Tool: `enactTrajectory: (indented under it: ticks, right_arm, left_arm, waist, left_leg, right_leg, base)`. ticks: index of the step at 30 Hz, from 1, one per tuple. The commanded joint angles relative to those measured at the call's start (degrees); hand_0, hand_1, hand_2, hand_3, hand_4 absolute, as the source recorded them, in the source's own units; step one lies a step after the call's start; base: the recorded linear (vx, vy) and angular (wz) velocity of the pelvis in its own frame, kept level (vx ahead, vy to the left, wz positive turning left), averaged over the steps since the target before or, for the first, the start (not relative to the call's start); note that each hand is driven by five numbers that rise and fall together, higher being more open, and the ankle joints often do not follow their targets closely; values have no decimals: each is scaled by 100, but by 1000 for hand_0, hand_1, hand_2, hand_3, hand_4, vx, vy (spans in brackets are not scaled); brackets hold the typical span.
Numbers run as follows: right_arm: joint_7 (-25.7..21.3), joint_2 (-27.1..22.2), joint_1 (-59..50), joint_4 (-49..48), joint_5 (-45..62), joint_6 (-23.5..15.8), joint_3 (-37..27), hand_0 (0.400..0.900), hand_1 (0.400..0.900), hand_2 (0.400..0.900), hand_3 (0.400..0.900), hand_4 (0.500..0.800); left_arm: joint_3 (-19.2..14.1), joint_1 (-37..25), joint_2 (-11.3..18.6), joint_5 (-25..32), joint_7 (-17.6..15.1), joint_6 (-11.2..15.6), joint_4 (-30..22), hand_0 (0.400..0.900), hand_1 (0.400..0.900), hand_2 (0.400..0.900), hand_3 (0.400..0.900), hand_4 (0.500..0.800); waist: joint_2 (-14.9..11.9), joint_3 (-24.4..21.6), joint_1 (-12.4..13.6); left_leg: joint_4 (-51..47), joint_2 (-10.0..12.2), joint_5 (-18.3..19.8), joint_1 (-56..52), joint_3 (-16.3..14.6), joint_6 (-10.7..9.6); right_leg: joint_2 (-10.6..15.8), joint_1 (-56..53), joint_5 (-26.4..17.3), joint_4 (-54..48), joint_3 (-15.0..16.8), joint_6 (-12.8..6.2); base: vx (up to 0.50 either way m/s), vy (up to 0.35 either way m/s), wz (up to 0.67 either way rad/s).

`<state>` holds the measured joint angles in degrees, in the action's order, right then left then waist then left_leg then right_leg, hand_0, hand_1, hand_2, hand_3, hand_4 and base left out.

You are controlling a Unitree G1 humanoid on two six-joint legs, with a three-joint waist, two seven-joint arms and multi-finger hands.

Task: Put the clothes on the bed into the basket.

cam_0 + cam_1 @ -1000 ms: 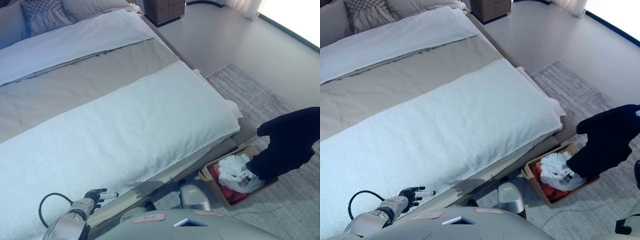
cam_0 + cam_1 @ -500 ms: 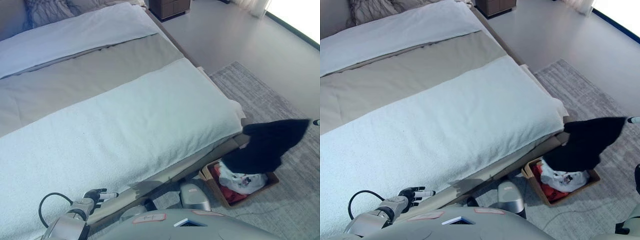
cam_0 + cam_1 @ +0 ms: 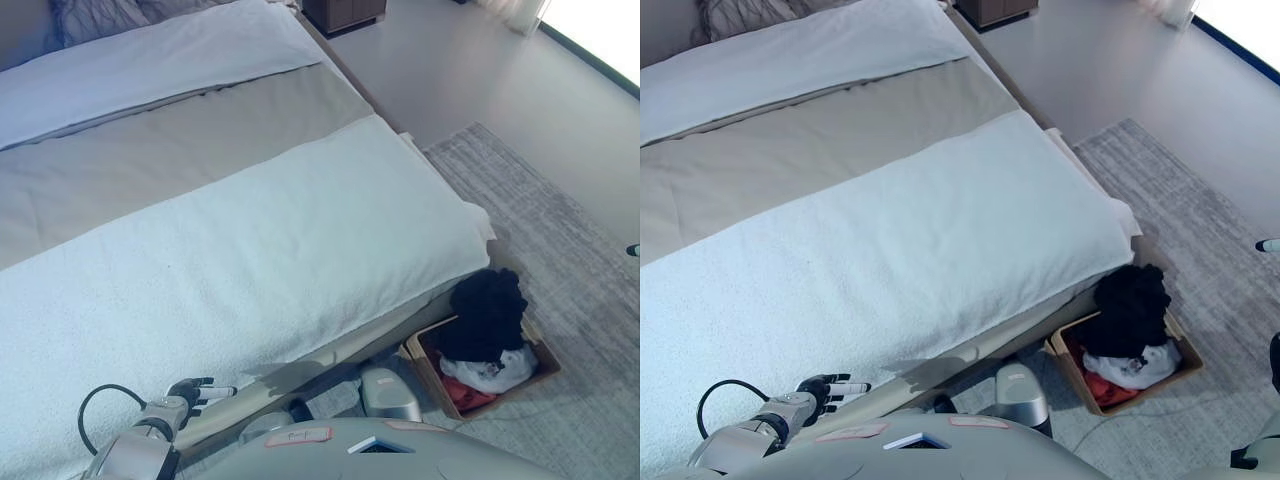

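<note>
A black garment lies heaped on top of a white garment and a red one in the brown basket, which stands on the floor by the bed's foot corner. The bed has a white cover with no loose clothes showing on it. My left hand is open and empty at the bed's near edge, lower left. Only a sliver of my right hand shows at the right edge, well apart from the basket.
A grey rug lies under and to the right of the basket. A dark wooden cabinet stands beyond the bed's far corner. Pillows lie at the head of the bed.
The black garment, held up at the right before, has dropped into the basket onto the white garment. My right hand has opened at the view's right edge. The left hand has not moved.
</note>
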<state>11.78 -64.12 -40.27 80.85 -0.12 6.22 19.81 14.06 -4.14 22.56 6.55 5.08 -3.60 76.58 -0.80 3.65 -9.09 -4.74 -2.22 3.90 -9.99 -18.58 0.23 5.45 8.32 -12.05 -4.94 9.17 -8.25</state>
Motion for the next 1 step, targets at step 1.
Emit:
enactTrajectory:
  ticks: [1]
  right_arm:
    - [-288, -653, -135, -134, 92, -112, 133, 900, 900, 900, 900, 800]
  left_arm:
    - [23, -95, 470, -211, -68, 32, 175, 900, 900, 900, 900, 800]
  waist:
    - [-172, -146, 173]
  left_leg:
    - [463, 114, 622, 158, 517, 11]
  right_leg:
    - [161, 83, 129, 270, -19, -353]
  base:
    - [0, 0, 0]
